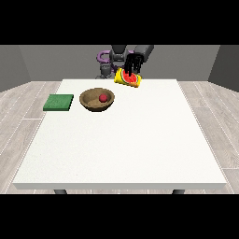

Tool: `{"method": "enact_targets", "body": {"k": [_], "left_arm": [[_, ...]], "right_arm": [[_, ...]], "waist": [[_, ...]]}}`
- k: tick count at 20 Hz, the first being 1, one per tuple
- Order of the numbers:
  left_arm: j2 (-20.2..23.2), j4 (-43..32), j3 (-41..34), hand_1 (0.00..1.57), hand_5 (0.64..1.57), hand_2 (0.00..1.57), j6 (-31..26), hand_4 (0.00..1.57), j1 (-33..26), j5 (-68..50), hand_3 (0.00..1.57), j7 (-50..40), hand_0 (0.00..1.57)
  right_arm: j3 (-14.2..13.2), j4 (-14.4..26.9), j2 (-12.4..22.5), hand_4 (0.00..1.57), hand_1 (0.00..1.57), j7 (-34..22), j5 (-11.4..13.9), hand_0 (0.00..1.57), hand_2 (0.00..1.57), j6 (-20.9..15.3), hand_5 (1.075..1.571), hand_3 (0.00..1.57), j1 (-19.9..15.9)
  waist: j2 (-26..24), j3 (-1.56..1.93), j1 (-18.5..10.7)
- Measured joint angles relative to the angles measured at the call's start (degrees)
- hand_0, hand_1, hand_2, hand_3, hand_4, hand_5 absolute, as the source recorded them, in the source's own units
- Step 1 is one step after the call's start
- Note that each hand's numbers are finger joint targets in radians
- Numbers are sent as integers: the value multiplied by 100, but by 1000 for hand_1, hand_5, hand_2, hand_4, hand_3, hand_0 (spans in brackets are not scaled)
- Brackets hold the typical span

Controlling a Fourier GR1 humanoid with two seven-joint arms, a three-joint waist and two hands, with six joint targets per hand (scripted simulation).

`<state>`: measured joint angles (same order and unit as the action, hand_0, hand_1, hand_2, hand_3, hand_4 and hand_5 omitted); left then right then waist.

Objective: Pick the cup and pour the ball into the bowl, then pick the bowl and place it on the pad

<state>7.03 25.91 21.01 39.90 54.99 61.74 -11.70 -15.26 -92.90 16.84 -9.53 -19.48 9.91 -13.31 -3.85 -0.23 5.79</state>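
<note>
Ball (pixel 102 98) already sits inside the wooden bowl (pixel 88 100), so the pour looks done judging from how things lie. The yellow cup (pixel 125 79) with a red print is tipped on its side, printed side facing toward the camera, long axis running roughly left to right. It is held up at the far edge of the tabletop (pixel 121 140), under the black hand (pixel 133 63) that shows near the view's centre-right. Fingers come down over the top of the cup and curl round it; so holding the cup, not spread wide. Which arm this hand belongs to is hard to tell; by the view side it reads as the one at the view's right. No second hand is visible.

Key relation for what's next: the bowl lies to the view's left of the hand and nearer the camera, close by but not touching the cup. The green pad (pixel 59 102) lies further to the view's left, just beside the bowl with a small gap of tabletop between. Bowl to pad is a short sideways move along the same row.

Judgement: the cup needs setting down and releasing before any bowl grasp; the bowl is round, so approach direction matters little, but the rim is low and wide
</note>
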Motion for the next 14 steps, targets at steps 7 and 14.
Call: {"method": "enact_targets", "body": {"k": [7,14], "left_arm": [[332,952,-1150,1550,1505,1571,624,1421,-1255,-1942,1571,1994,1550],[-274,2066,-2179,1219,1560,1389,-357,701,-1664,-4295,1062,3322,1219]], "right_arm": [[-5,-608,-67,408,0,133,24,0,0,-96,1566,0,84],[65,-974,-214,477,0,48,86,0,0,-326,1565,56,102]], "waist": [[676,-18,-61],[946,-85,-339]]}}
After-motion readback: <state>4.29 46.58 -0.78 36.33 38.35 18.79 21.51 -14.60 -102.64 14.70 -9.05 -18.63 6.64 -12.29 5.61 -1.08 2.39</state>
